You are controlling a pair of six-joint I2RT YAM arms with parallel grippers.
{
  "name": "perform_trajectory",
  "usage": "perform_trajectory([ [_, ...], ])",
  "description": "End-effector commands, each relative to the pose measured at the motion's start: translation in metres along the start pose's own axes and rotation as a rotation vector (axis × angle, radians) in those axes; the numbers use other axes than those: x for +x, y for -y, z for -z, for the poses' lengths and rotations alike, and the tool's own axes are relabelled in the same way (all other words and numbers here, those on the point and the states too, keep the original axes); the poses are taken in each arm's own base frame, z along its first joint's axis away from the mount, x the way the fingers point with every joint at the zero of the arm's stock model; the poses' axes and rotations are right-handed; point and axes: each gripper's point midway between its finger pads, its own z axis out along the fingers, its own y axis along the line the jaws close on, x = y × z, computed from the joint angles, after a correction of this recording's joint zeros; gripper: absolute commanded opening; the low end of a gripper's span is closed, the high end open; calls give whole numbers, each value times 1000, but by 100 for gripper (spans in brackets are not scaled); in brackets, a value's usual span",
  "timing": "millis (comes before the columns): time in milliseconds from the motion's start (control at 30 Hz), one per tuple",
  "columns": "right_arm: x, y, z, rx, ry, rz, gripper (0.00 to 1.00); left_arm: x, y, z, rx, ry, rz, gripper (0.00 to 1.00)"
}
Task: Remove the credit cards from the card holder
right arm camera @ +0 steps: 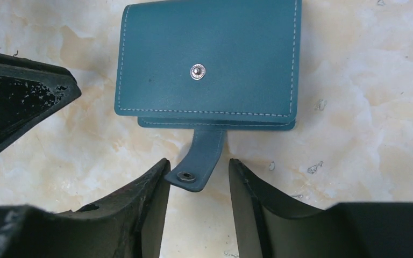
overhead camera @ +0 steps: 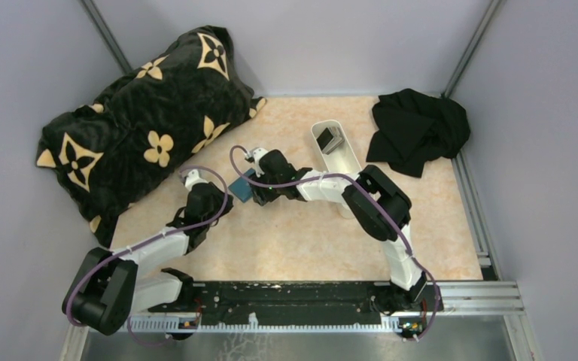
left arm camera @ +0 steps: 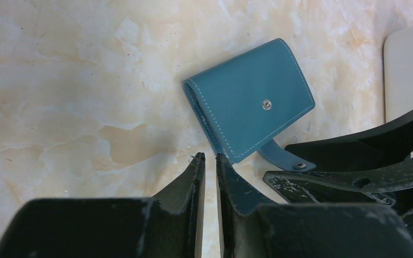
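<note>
The right gripper [right arm camera: 196, 185] is sitting closest to the lens, its two dark fingers standing apart. The unsnapped strap tab [right arm camera: 200, 156] of the card holder [right arm camera: 209, 59] is lying in the gap between them, and as far as I can judge it is not yet pinched. The teal holder is lying folded flat on the marbled table [right arm camera: 355, 161], its snap stud [right arm camera: 197, 70] facing up. The loose tab is probably why this gripper is placed here, since pulling it would be lifting the cover. The left gripper [left arm camera: 209, 161] is hovering just beside the holder's spine corner, with its fingers almost together and holding nothing, likely for pinning the holder down. No credit cards are showing at the holder, so I suppose some are lying hidden inside. Beyond the holder, a white tray [overhead camera: 339, 154] is carrying a small dark grey thing [overhead camera: 330, 140], which is too small for me to identify.
</note>
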Motion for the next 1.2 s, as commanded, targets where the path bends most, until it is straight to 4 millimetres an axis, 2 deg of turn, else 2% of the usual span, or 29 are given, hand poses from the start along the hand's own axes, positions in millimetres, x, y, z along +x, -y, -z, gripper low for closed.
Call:
perform_trajectory([
  [0, -23, -9, 1, -8, 55, 27, 42, -1, -5, 2, -1, 11, -4, 19],
  [167, -23, -6, 2, 10, 62, 25, 24, 0, -5, 1, 3, 6, -1, 19],
  [267, -24, -5, 3, 17, 68, 22, 2, 0, -5, 0, 3, 5, -3, 19],
  [300, -24, -4, 3, 22, 68, 20, 0, 0, -5, 0, 4, 6, -3, 19],
  [533, -16, 8, 14, 59, 63, 7, 0, -2, -4, 2, 9, 11, -3, 19],
  [667, -9, 16, 28, 83, 61, 0, 0, -2, 0, 1, 27, 6, 1, 19],
  [1000, 23, 62, 70, 202, 13, 35, 0, 5, 19, -2, 110, -43, 13, 20],
  [1167, 30, 80, 88, 253, -4, 45, 0, 3, 26, -5, 134, -43, 6, 20],
])
